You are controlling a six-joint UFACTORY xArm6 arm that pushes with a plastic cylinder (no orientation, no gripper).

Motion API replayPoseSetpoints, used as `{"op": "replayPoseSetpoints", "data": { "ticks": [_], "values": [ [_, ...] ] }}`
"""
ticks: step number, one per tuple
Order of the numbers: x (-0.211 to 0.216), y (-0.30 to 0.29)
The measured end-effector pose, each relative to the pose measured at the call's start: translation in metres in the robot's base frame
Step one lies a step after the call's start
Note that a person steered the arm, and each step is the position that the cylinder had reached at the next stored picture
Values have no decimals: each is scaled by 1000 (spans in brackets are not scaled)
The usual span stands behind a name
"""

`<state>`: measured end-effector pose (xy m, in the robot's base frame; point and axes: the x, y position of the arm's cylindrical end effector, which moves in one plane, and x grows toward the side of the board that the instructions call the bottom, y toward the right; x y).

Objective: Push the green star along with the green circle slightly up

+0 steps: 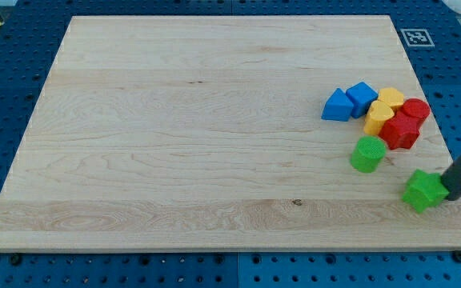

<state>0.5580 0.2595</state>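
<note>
The green star point(423, 190) lies near the board's lower right corner. The green circle point(368, 154) stands up and to the left of it, a short gap apart. My tip point(452, 196) rests on the board right beside the star's right edge, touching it or nearly so. The dark rod rises from there toward the view's right edge.
A tight cluster sits above the green circle: a blue triangle point(337, 106), a blue cube point(362, 98), two yellow blocks point(378, 117) point(390, 98), a red star point(399, 130) and a red block point(415, 109). The board's right edge point(446, 144) runs close by the star.
</note>
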Motion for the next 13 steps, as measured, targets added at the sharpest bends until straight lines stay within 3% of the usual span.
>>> {"op": "replayPoseSetpoints", "data": {
  "ticks": [1, 3, 10, 13],
  "values": [
    [-3, -19],
    [43, 1],
    [-2, -42],
    [15, -46]
  ]
}}
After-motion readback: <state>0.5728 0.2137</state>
